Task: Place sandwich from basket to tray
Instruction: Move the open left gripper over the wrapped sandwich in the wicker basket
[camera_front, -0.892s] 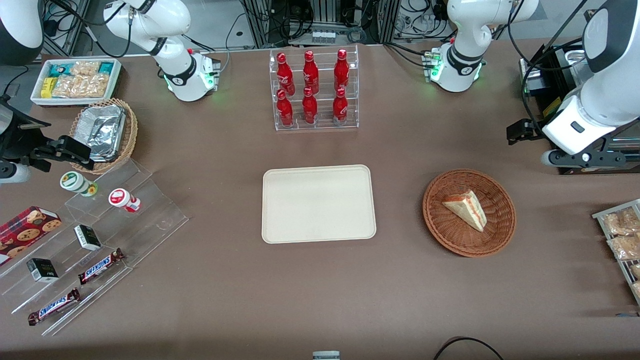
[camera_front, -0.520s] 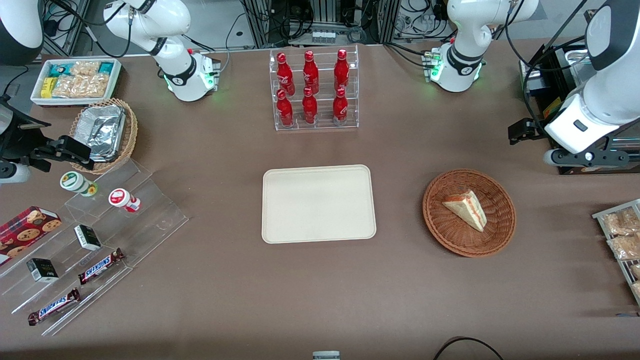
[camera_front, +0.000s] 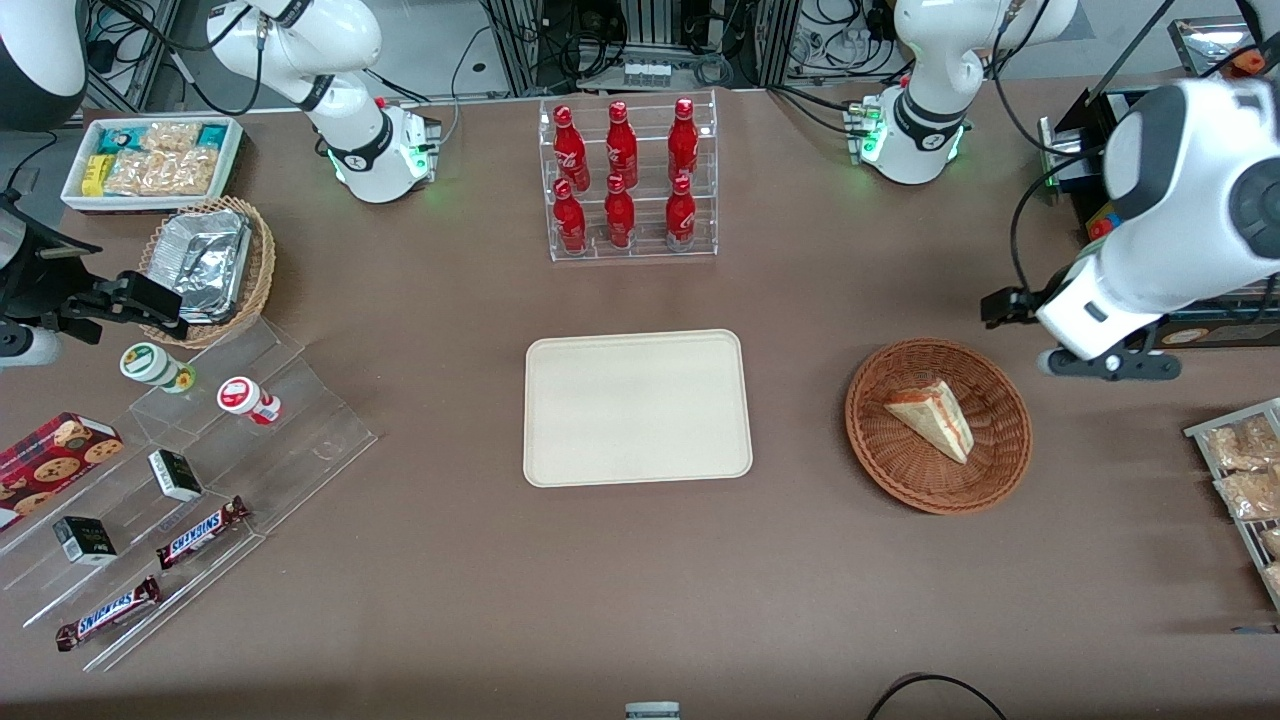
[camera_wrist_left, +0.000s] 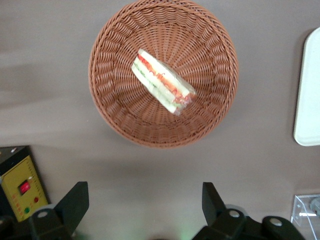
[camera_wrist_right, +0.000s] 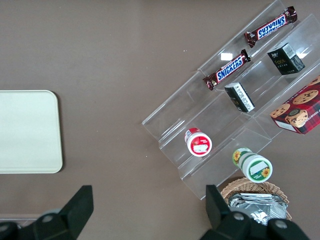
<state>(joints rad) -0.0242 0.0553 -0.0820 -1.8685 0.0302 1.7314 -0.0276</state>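
1. The sandwich (camera_front: 930, 418) lies on its side in the reddish-brown basket (camera_front: 890, 470), its red and green filling edge showing, clear film around it (camera_wrist_left: 162, 81).
2. The basket (camera_wrist_left: 115, 115) stands on the brown table (camera_front: 640, 600) toward the working arm's end, well apart from the cream tray (camera_front: 637, 408), which sits at mid-table.
3. The left arm's gripper (camera_front: 1050, 345) hangs above the table, just beside the basket's rim and a little farther from the front camera than the basket; it touches nothing.
4. From the wrist camera its two dark fingers (camera_wrist_left: 75, 200) stand wide apart with bare table between them, gripper (camera_wrist_left: 142, 205) holding nothing, the basket and sandwich lying ahead of the tips.
5. Farther from the front camera than the tray, a clear rack of red bottles (camera_front: 625, 180) stands upright.
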